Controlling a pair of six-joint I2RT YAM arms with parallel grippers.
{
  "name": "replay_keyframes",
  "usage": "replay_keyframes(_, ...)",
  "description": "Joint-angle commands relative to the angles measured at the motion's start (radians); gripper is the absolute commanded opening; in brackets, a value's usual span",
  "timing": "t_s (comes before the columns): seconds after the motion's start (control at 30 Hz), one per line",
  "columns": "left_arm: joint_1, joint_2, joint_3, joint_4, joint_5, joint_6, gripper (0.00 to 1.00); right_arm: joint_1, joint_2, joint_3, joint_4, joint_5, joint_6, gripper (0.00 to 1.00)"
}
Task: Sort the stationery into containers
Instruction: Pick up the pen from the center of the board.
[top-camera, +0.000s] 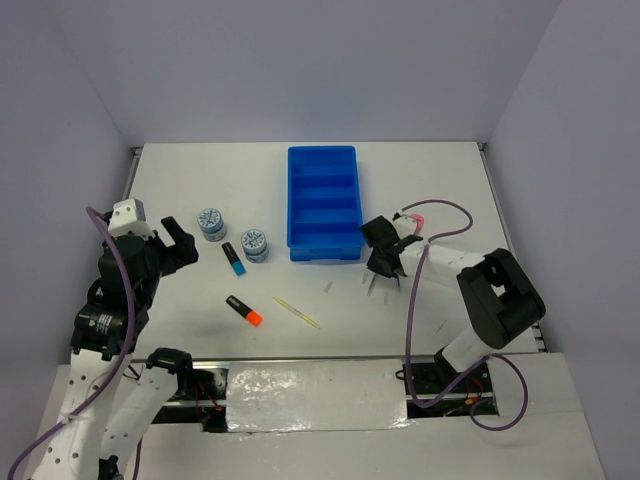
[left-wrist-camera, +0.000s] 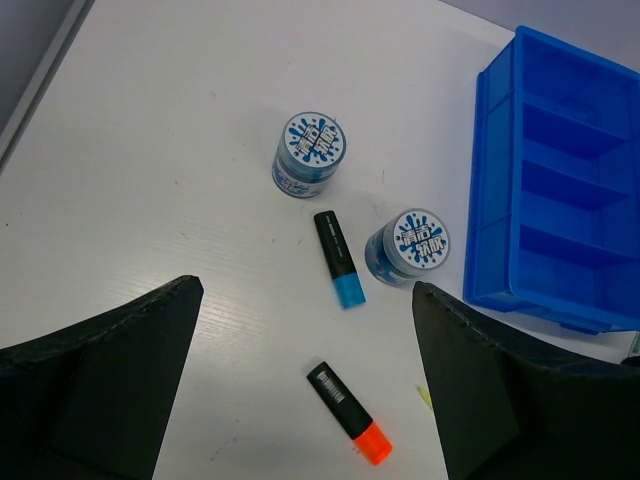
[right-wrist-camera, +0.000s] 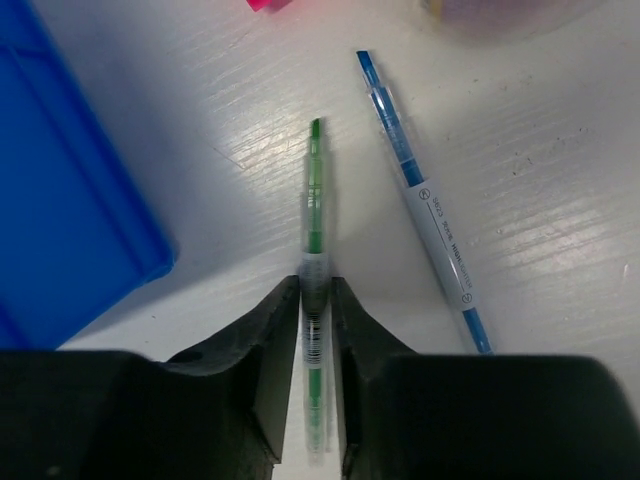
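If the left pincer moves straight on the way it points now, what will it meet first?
Most likely the far part of the table, as the open left pincer points high over the blue-ended marker. Depth is unclear, so the back wall may come first.

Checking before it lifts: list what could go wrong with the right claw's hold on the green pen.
1. The right claw pinches the green pen toward one end; the long free part may tilt or slip.
2. The blue pen lies close beside it and could get nudged.
3. The blue tray stands near; the pen might catch its wall.
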Motion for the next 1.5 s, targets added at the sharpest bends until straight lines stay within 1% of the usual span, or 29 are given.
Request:
replay_keyframes(0.0, -0.005, -0.007, 0.003, 0.034, 0.002, 0.017, 0.99, 0.013, 0.018, -0.043, 0.023, -0.045, 0.029, 0.24)
replay_keyframes(0.07, -0.005, -0.007, 0.003, 0.034, 0.002, 0.014, 0.99, 0.014, 0.005, -0.046, 0.02, -0.043, 0.027, 0.16)
replay_keyframes(0.13, -0.005, -0.006, 0.001, 0.034, 0.0, 0.014, 0.99, 0.017, -0.013, -0.044, 0.01, -0.036, 0.023, 0.13)
replay_keyframes(0.17, -0.007, -0.006, 0.001, 0.033, -0.001, 0.014, 0.99, 0.016, -0.021, -0.044, 0.006, -0.034, 0.021, 0.08)
replay_keyframes(0.2, -0.007, -0.006, 0.003, 0.031, -0.003, 0.014, 0.99, 0.017, -0.028, -0.043, 0.0, -0.033, 0.018, 0.06)
replay_keyframes(0.23, -0.007, -0.006, 0.001, 0.031, -0.006, 0.011, 0.99, 0.017, -0.044, -0.04, -0.005, -0.031, 0.018, 0.01)
replay_keyframes(0.27, -0.008, -0.004, 0.003, 0.031, -0.008, 0.011, 0.99, 0.017, -0.053, -0.037, -0.019, -0.028, 0.015, 0.0)
replay_keyframes(0.43, -0.008, 0.004, 0.003, 0.034, -0.003, 0.009, 0.99, 0.022, -0.145, -0.018, -0.075, -0.002, -0.002, 0.0)
replay_keyframes(0.5, -0.008, 0.016, 0.005, 0.034, 0.002, 0.009, 0.99, 0.025, -0.205, 0.005, -0.132, 0.024, -0.011, 0.0)
replay_keyframes(0.63, -0.008, 0.045, 0.015, 0.04, 0.034, 0.005, 0.99, 0.028, -0.338, 0.031, -0.181, 0.018, -0.043, 0.0)
replay_keyframes(0.67, -0.008, 0.063, 0.021, 0.046, 0.06, 0.003, 0.99, 0.028, -0.394, 0.046, -0.198, 0.012, -0.065, 0.0)
replay_keyframes(0.73, -0.008, 0.086, 0.034, 0.055, 0.09, -0.011, 0.99, 0.033, -0.447, 0.068, -0.22, -0.016, -0.097, 0.0)
replay_keyframes(0.8, -0.016, 0.151, 0.046, 0.071, 0.173, -0.021, 0.99, 0.046, -0.514, 0.097, -0.22, -0.057, -0.169, 0.0)
replay_keyframes(0.83, -0.028, 0.21, 0.06, 0.078, 0.195, -0.049, 0.99, 0.051, -0.536, 0.115, -0.224, -0.097, -0.21, 0.0)
replay_keyframes(0.87, -0.095, 0.241, 0.067, 0.086, 0.193, -0.067, 0.99, 0.059, -0.556, 0.124, -0.236, -0.108, -0.223, 0.0)
replay_keyframes(0.9, -0.153, 0.278, 0.073, 0.092, 0.155, -0.083, 0.99, 0.074, -0.596, 0.133, -0.247, -0.118, -0.24, 0.0)
replay_keyframes(0.93, -0.235, 0.353, 0.095, 0.092, 0.091, -0.127, 0.99, 0.079, -0.617, 0.146, -0.279, -0.125, -0.258, 0.0)
replay_keyframes(0.97, -0.317, 0.393, 0.107, 0.092, 0.018, -0.152, 0.99, 0.082, -0.64, 0.153, -0.301, -0.125, -0.26, 0.0)
replay_keyframes(1.0, -0.475, 0.439, 0.119, 0.089, -0.098, -0.173, 0.99, 0.083, -0.666, 0.161, -0.322, -0.12, -0.263, 0.0)
replay_keyframes(1.03, -0.543, 0.485, 0.147, 0.085, -0.142, -0.216, 0.99, 0.085, -0.721, 0.164, -0.341, -0.117, -0.269, 0.0)
replay_keyframes(1.07, -0.595, 0.582, 0.164, 0.076, -0.177, -0.239, 0.99, 0.083, -0.751, 0.182, -0.386, -0.112, -0.28, 0.0)
replay_keyframes(1.1, -0.676, 0.632, 0.178, 0.072, -0.207, -0.254, 0.99, 0.083, -0.778, 0.198, -0.416, -0.087, -0.281, 0.0)
replay_keyframes(1.13, -0.711, 0.675, 0.201, 0.083, -0.239, -0.271, 0.99, 0.085, -0.804, 0.215, -0.446, -0.071, -0.281, 0.0)
replay_keyframes(1.17, -0.758, 0.756, 0.211, 0.092, -0.25, -0.276, 0.99, 0.085, -0.846, 0.251, -0.509, -0.059, -0.284, 0.0)
replay_keyframes(1.23, -0.795, 0.833, 0.254, 0.123, -0.262, -0.272, 0.95, 0.083, -0.876, 0.284, -0.558, -0.042, -0.295, 0.0)
replay_keyframes(1.27, -0.818, 0.908, 0.273, 0.128, -0.264, -0.27, 0.9, 0.083, -0.896, 0.311, -0.607, -0.037, -0.297, 0.0)
replay_keyframes(1.3, -0.826, 0.98, 0.308, 0.143, -0.255, -0.256, 0.87, 0.083, -0.906, 0.327, -0.635, -0.031, -0.303, 0.0)
replay_keyframes(1.4, -0.85, 1.079, 0.363, 0.143, -0.248, -0.238, 0.81, 0.083, -0.945, 0.335, -0.648, -0.042, -0.313, 0.0)
replay_keyframes(1.47, -0.858, 1.151, 0.402, 0.152, -0.236, -0.23, 0.81, 0.082, -0.961, 0.336, -0.654, -0.053, -0.32, 0.0)
